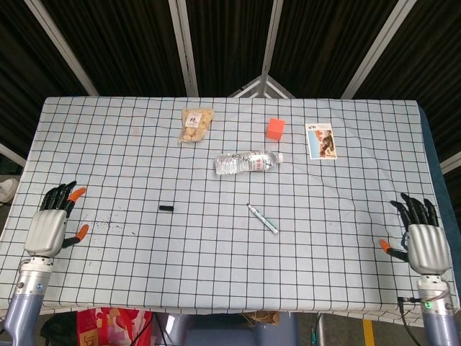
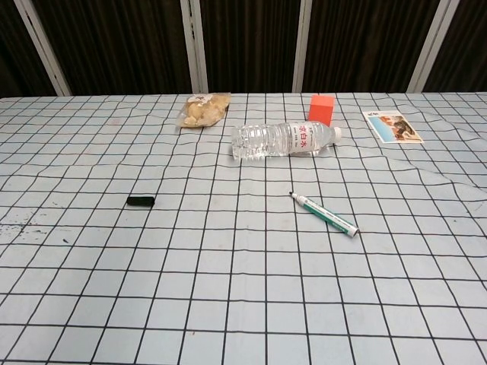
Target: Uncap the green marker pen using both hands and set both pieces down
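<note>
Lying uncapped near the middle of the checked table [image 1: 346,144], the green marker pen [image 1: 262,218] sits well apart from its black cap [image 1: 166,208], which rests further left. The left hand [image 1: 52,223] and right hand [image 1: 420,239] (both outside the chest view) hover at opposite table edges, fingers spread, holding nothing.

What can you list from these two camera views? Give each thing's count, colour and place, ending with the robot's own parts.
Table: one, white cloth with black grid.
Marker pen: one, green and white, uncapped, centre.
Cap: one, black, apart to the pen's left.
Water bottle: one, clear, lying behind the pen.
Snack bag: one, clear with tan contents, far side.
Block: one, orange, right of the bag.
Card: one, printed, far right.
Left hand: grey, near left edge, empty.
Right hand: grey, near right edge, empty.
</note>
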`<state>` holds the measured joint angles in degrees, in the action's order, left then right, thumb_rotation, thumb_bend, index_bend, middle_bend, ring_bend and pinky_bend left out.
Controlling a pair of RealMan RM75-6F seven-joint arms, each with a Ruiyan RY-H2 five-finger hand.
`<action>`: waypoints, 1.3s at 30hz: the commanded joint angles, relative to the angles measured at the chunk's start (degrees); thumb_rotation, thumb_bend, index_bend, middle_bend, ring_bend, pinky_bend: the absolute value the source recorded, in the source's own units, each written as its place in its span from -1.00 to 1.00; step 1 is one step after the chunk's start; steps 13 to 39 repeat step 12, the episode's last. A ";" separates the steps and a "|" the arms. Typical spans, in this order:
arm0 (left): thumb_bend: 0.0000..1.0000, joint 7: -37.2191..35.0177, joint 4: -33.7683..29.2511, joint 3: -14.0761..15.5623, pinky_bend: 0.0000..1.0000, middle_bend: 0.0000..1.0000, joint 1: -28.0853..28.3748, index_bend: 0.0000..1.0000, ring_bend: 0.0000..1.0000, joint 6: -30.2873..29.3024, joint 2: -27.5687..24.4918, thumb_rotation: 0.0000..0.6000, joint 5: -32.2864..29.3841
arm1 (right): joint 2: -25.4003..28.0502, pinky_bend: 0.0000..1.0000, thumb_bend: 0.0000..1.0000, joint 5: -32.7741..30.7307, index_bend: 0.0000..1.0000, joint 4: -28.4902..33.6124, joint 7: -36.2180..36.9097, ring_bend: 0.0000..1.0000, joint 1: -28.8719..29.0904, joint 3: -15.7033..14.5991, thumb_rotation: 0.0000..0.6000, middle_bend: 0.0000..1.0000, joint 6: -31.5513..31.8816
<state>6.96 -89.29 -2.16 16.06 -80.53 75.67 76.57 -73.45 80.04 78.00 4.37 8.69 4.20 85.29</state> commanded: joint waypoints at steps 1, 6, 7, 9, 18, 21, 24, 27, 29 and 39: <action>-0.15 -1.08 1.03 0.60 -1.00 -0.93 -0.90 -0.70 -1.00 -0.74 0.09 1.00 1.21 | -2.25 -0.98 -0.62 -1.85 -0.58 -9.91 3.92 -0.76 0.01 0.66 1.00 -0.77 -1.90; -0.15 -2.13 1.09 0.70 -1.00 -0.92 -2.50 -0.70 -1.00 -2.56 -0.71 1.00 2.15 | -0.36 -0.98 -0.62 0.25 -0.58 -9.72 7.88 -0.76 -2.07 -0.40 1.00 -0.77 0.22; -0.15 -2.19 0.93 0.66 -1.00 -0.93 -2.66 -0.70 -1.00 -2.73 -0.88 1.00 2.22 | -0.27 -0.98 -0.62 0.36 -0.58 -9.81 8.38 -0.76 -2.00 -0.33 1.00 -0.77 0.06; -0.15 -2.31 0.45 0.49 -1.00 -0.93 -3.05 -0.70 -1.00 -3.14 -1.37 1.00 2.31 | -0.20 -0.98 -0.62 0.69 -0.58 -9.75 8.69 -0.76 -1.67 -0.36 1.00 -0.77 -0.74; -0.15 -1.89 -0.16 0.34 -1.00 -0.92 -3.22 -0.70 -1.00 -3.11 -2.00 1.00 2.45 | -0.24 -0.98 -0.62 1.43 -0.58 -9.10 8.15 -0.76 -1.15 -0.47 1.00 -0.77 -1.46; -0.15 -1.89 -0.16 0.34 -1.00 -0.92 -3.22 -0.70 -1.00 -3.11 -2.00 1.00 2.45 | -0.24 -0.98 -0.62 1.43 -0.58 -9.10 8.15 -0.76 -1.15 -0.47 1.00 -0.77 -1.46; -0.15 -1.89 -0.16 0.34 -1.00 -0.92 -3.22 -0.70 -1.00 -3.11 -2.00 1.00 2.45 | -0.24 -0.98 -0.62 1.43 -0.58 -9.10 8.15 -0.76 -1.15 -0.47 1.00 -0.77 -1.46; -0.15 -1.89 -0.16 0.34 -1.00 -0.92 -3.22 -0.70 -1.00 -3.11 -2.00 1.00 2.45 | -0.24 -0.98 -0.62 1.43 -0.58 -9.10 8.15 -0.76 -1.15 -0.47 1.00 -0.77 -1.46; -0.15 -1.89 -0.16 0.34 -1.00 -0.92 -3.22 -0.70 -1.00 -3.11 -2.00 1.00 2.45 | -0.24 -0.98 -0.62 1.43 -0.58 -9.10 8.15 -0.76 -1.15 -0.47 1.00 -0.77 -1.46; -0.15 -1.89 -0.16 0.34 -1.00 -0.92 -3.22 -0.70 -1.00 -3.11 -2.00 1.00 2.45 | -0.24 -0.98 -0.62 1.43 -0.58 -9.10 8.15 -0.76 -1.15 -0.47 1.00 -0.77 -1.46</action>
